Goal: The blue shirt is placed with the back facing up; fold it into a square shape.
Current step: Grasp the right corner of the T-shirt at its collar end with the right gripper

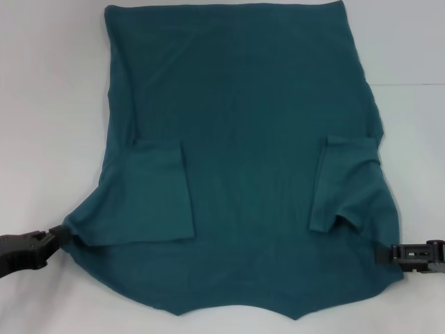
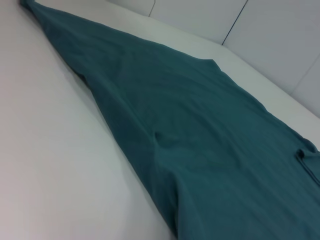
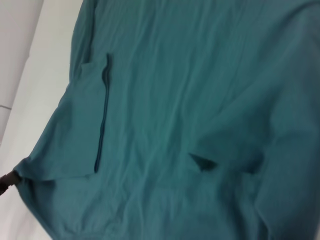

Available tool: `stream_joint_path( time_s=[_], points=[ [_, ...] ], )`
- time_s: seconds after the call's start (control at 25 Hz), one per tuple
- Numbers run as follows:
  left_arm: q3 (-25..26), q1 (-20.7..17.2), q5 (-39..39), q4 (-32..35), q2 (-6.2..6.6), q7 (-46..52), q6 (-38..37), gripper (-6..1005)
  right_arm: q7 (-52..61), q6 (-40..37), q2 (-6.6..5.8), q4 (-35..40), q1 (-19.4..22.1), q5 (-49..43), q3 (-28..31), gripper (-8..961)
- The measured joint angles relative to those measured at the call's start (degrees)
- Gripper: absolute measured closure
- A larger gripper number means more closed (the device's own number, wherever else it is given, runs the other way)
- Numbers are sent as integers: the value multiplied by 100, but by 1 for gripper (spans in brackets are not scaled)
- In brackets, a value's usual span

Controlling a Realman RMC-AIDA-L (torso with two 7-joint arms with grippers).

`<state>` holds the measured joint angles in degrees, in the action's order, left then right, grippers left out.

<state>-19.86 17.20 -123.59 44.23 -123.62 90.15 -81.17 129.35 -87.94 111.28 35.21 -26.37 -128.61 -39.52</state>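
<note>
The blue shirt [image 1: 250, 139] lies spread flat on the white table, collar end nearest me, hem at the far edge. Both short sleeves are folded in over the body, one on the left [image 1: 149, 191] and one on the right [image 1: 344, 184]. My left gripper [image 1: 55, 238] is shut on the shirt's near left corner, which is drawn out to a point. At the near right edge my right gripper [image 1: 384, 253] is open at the fabric. The left wrist view shows the shirt [image 2: 200, 145] stretching away. The right wrist view shows the cloth [image 3: 200, 100] and the left gripper [image 3: 6, 182] far off.
The white table [image 1: 49, 104] shows bare on both sides of the shirt and along the front edge. White wall panels [image 2: 280, 35] rise behind the table in the left wrist view.
</note>
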Motion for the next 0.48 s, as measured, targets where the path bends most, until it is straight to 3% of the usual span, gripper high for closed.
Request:
stream_joint_path(
  time_s=[0.48],
  points=[
    [5,25,31,-3,-5,23,-5,960,51,-144,-105,47,76,-6,75,29]
  ],
)
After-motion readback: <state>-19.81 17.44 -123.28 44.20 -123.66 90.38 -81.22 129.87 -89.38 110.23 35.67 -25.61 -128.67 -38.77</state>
